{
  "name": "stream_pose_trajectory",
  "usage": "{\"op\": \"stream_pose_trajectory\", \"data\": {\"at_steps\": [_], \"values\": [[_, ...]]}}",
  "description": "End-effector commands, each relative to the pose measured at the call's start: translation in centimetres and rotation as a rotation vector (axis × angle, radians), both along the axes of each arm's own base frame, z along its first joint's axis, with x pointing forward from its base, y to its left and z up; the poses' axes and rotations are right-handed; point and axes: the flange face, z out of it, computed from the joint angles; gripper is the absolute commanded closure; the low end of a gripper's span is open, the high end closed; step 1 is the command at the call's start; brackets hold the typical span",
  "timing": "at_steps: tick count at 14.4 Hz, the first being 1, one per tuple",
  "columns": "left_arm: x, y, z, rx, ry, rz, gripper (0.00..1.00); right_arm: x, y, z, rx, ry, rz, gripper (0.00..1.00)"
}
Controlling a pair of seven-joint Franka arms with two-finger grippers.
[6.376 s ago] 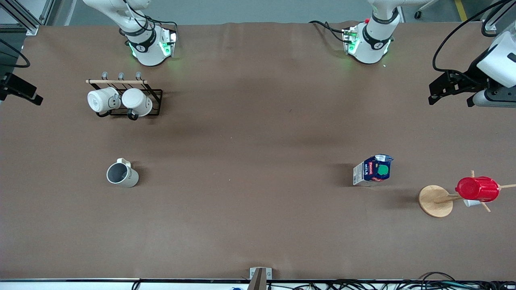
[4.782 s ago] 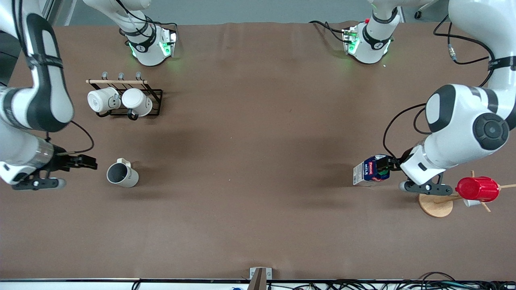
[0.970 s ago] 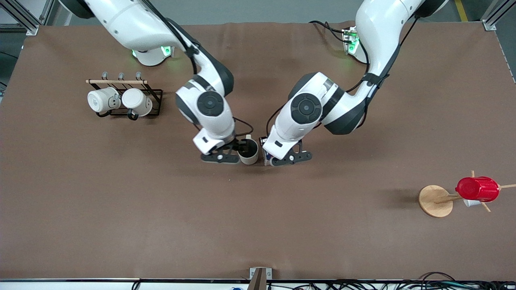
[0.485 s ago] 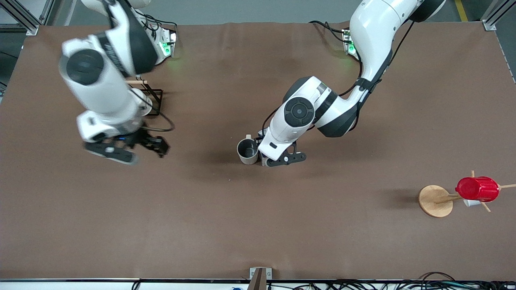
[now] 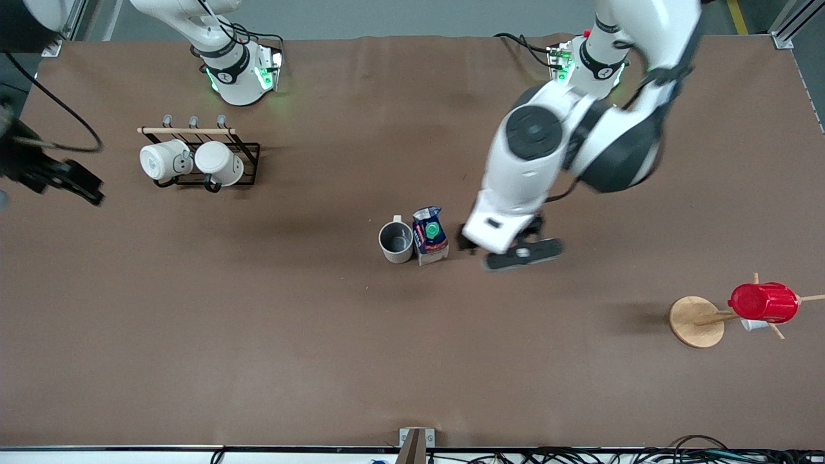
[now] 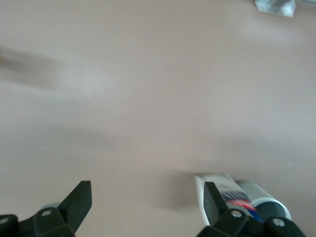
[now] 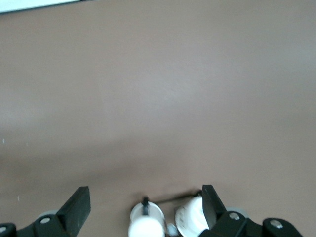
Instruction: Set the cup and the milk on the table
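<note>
The cream-white cup (image 5: 396,241) stands upright in the middle of the brown table (image 5: 412,361). The blue milk (image 5: 430,234) carton stands upright right beside it, on the side toward the left arm's end. My left gripper (image 5: 499,248) is open and empty, just off the milk toward the left arm's end. In the left wrist view its gripper (image 6: 145,200) holds nothing; the milk (image 6: 219,185) and cup (image 6: 264,205) show past one finger. My right gripper (image 5: 71,180) is open and empty over the table's edge at the right arm's end; the right wrist view shows the gripper (image 7: 145,202) spread wide.
A black wire rack (image 5: 248,158) with two white mugs (image 5: 193,162) stands near the right arm's base; the mugs (image 7: 147,222) show in the right wrist view. A red ribbed cup (image 5: 764,301) hangs on a wooden stand (image 5: 696,321) at the left arm's end.
My left gripper has let go of the milk and pulled away toward the left arm's end. My right arm has swung out to the table's edge. Cup and milk stay put.
</note>
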Motion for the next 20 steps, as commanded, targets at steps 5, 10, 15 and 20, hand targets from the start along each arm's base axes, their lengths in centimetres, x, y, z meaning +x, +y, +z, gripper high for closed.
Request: {"op": "stream_pose_trajectory", "data": {"at_steps": [5,10,15,20], "values": [[-1.1,14.0,9.7,0.115,0.046,-0.150,0.00,0.9,-1.9,1.3,0.066,0.014,-0.002,0.00],[-6.1,21.7,12.5,0.045,0.107,-0.267,0.00,0.8,-1.1,1.3,0.103,0.017,0.008,0.00],[-10.0,25.4,13.0,-0.010,0.122,-0.316,0.00,0.8,-1.1,1.3,0.102,0.021,0.007,0.00],[-10.9,26.8,14.7,-0.006,0.150,-0.373,0.00,0.6,-0.6,1.1,0.101,0.043,0.034,0.00]]}}
